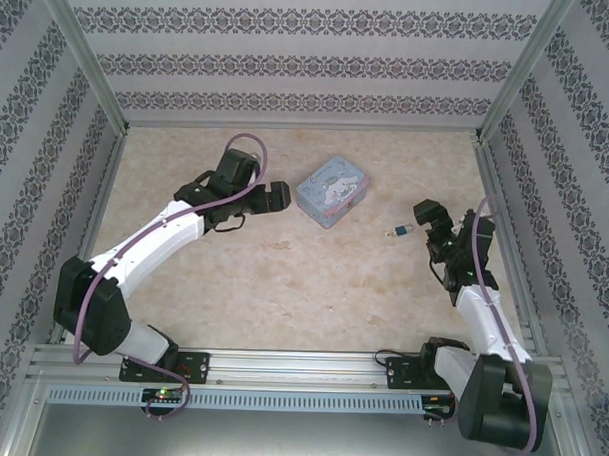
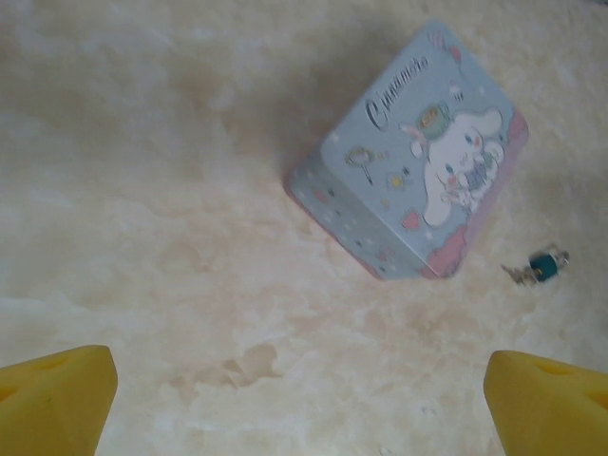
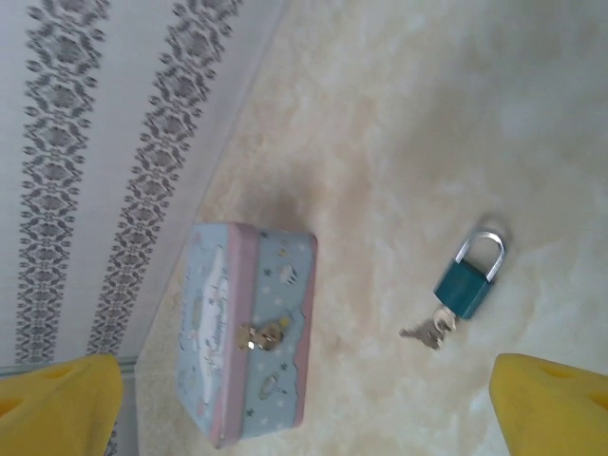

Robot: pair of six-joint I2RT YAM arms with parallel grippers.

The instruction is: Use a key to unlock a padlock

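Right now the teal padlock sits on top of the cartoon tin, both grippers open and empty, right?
Not on top: the padlock lies on the table beside the tin, apart from it; the right wrist view shows this. The left gripper and right gripper are open and empty.

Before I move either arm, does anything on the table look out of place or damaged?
Nothing stands out. The padlock lies flat, shackle closed, the key at its base. The tin sits skewed but closed. The left tool and right tool are open.
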